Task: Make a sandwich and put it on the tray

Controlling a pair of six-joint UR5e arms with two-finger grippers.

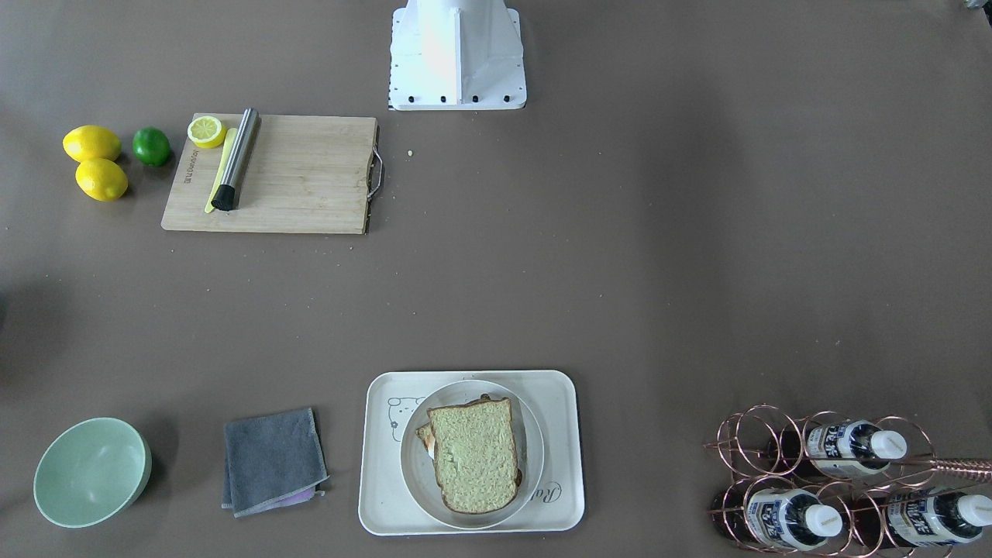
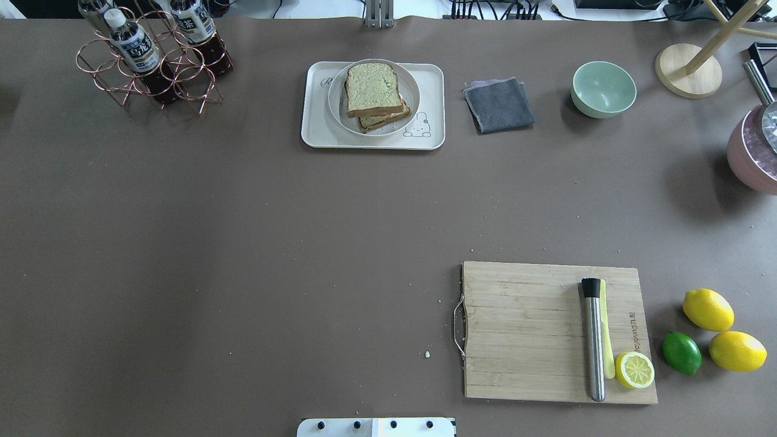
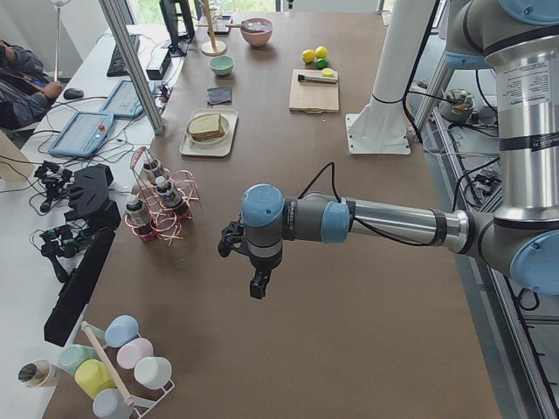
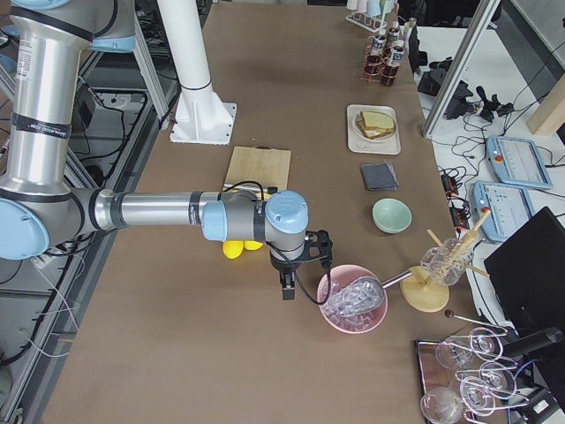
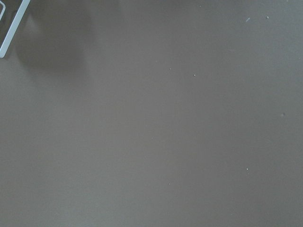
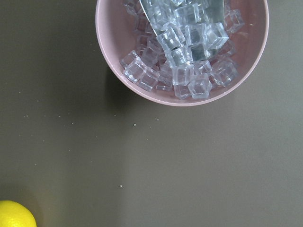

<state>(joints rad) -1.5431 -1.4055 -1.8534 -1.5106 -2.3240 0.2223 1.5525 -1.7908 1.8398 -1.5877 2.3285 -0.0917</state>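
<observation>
On the tray (image 1: 384, 504) you can read only "Ra", the plate (image 1: 415, 473) covering the rest; lettering on the cutting board (image 1: 310, 178) and the bottles (image 1: 841, 448) is illegible.

Bottle rack (image 2: 78, 58) and cloth (image 2: 499, 104) flank the tray (image 2: 315, 130); open tabletop (image 2: 303, 243) fronts it.

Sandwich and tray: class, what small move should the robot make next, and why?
Probably none, just stop: the sandwich already lies on the plate that stands on the tray, and the left gripper and right gripper hang well away from it.
</observation>
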